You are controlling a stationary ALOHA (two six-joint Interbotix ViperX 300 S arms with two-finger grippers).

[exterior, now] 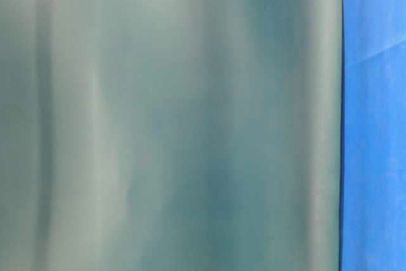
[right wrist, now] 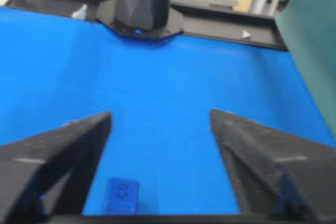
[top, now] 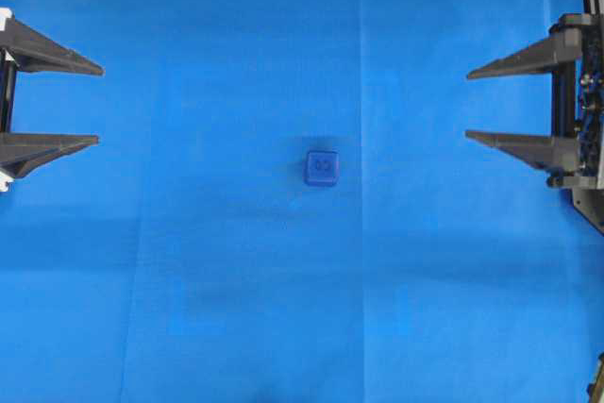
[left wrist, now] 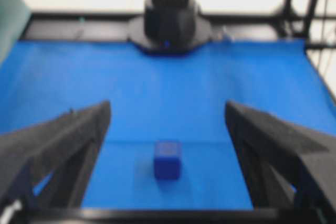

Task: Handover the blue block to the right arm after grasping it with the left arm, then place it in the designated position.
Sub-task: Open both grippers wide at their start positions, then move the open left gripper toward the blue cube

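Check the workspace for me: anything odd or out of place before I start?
One thing: the table-level view is almost wholly blocked by a blurry green panel. Otherwise the blue block sits flat on the cloth, untouched.

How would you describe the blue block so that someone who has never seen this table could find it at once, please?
Start from the bright blue cloth that covers the table, with an open black gripper at each side edge. Near the middle, roughly between the left gripper and the right gripper, sits the blue block. It is the only loose thing there: a small cube, darker than the cloth, with a faint mark on top.
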